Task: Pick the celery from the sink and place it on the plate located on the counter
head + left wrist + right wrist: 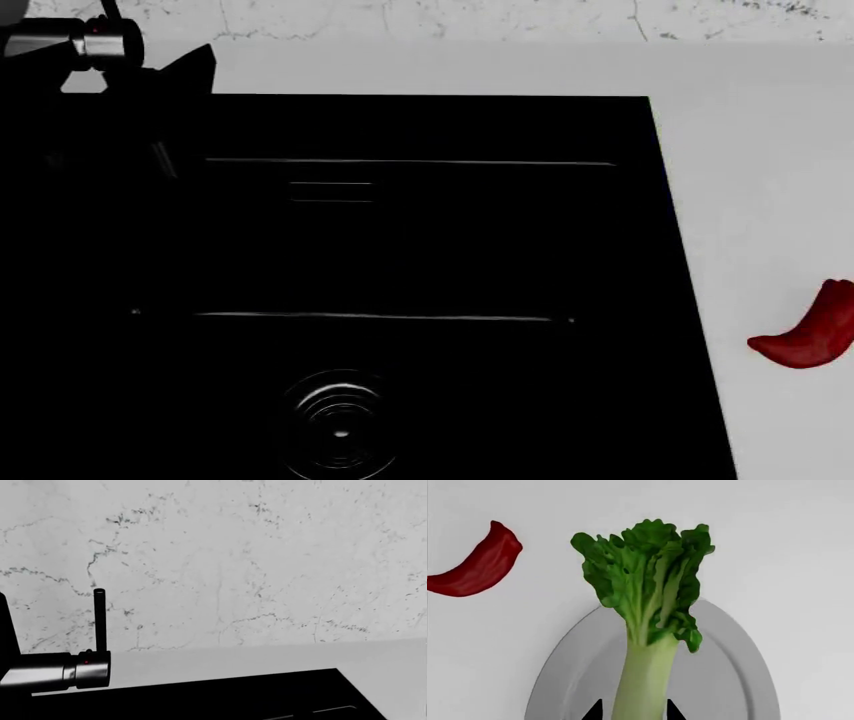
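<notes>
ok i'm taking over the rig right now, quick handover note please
Right gripper: shut on the celery, held over the plate on the counter, beside a red pepper.
Left gripper: partly in view; its camera faces the faucet and wall.
Done: celery is out of the sink.
Left: lower it onto the plate, release, back away.

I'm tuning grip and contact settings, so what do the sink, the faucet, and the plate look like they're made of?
The sink looks like matte black composite or coated metal: dark and almost without reflections, though its drain shines like metal. The faucet looks like polished steel, judging by its bright highlights. The plate is plain grey with a soft sheen, perhaps ceramic or plastic; the render leaves that open.
</notes>
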